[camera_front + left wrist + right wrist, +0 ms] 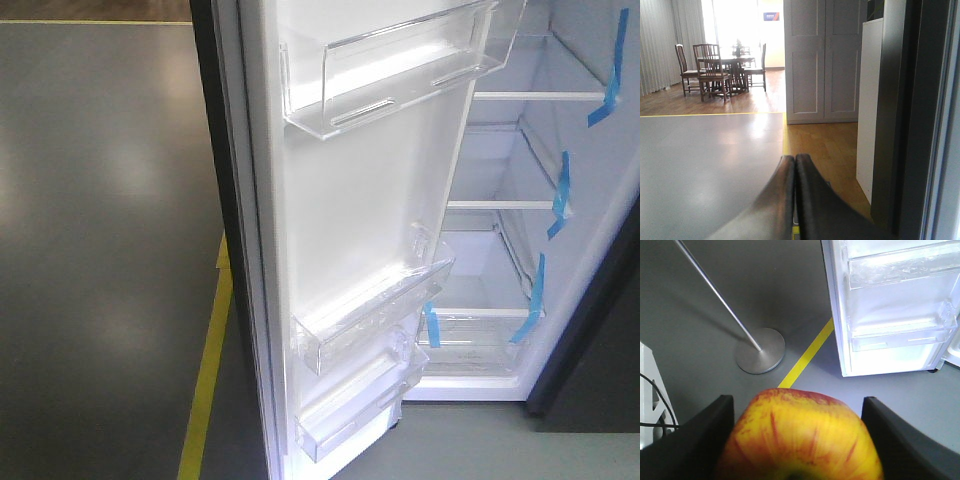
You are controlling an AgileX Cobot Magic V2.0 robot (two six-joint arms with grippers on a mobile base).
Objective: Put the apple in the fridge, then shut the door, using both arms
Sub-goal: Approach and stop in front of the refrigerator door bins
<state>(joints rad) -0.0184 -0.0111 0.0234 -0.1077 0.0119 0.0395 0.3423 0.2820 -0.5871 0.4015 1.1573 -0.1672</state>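
The apple (800,440), yellow-orange with red streaks, fills the bottom of the right wrist view. My right gripper (797,401) is shut on it, a black finger on each side, held above the grey floor in front of the fridge. The fridge (490,150) stands open in the front view, white inside with glass shelves and blue tape strips (608,100). Its door (350,200) is swung wide, showing the white liner with clear bins; it also shows in the right wrist view (895,305). My left gripper (795,159) is shut and empty, beside the door's dark edge (910,125).
A metal pole on a round base (760,351) stands on the floor left of the door. A yellow floor line (205,380) runs past the door's foot. A white cupboard (822,60) and a table with chairs (720,65) stand far off.
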